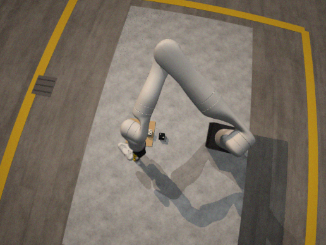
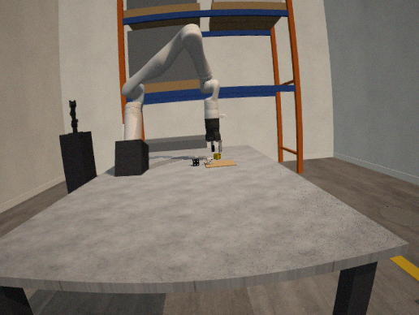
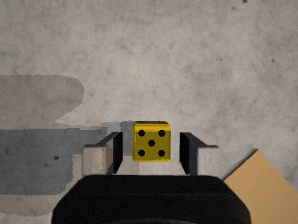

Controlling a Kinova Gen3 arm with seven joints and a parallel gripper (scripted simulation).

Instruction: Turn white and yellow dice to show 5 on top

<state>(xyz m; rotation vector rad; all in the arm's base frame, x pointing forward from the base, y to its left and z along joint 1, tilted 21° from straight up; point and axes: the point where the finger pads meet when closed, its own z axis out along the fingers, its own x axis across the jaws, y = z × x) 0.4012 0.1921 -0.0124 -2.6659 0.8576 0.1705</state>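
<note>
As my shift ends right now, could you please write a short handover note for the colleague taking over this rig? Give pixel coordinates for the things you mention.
Gripper (image 1: pixel 135 156) (image 2: pixel 217 148) (image 3: pixel 151 146): open, its fingers either side of the yellow die (image 1: pixel 134 157) (image 2: pixel 217 156) (image 3: pixel 151 143), not gripping it.
Yellow die: beside the mat (image 1: pixel 153 140) (image 2: pixel 227 163) (image 3: pixel 265 185), 5 up.
White die (image 1: pixel 150 132) (image 2: pixel 209 161): on the mat; top number too small to read.
Black die (image 1: pixel 162 136) (image 2: pixel 196 162): on the table, off the mat.
Done: yellow shows 5.
Left: yellow onto the mat, 5 kept up; check white, turn if needed; let go.

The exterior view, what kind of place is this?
Probably a warehouse or workshop-style robot lab: tall orange-and-blue racking stands against the wall, yellow lines mark the floor, and an arm is mounted at a table.
</note>
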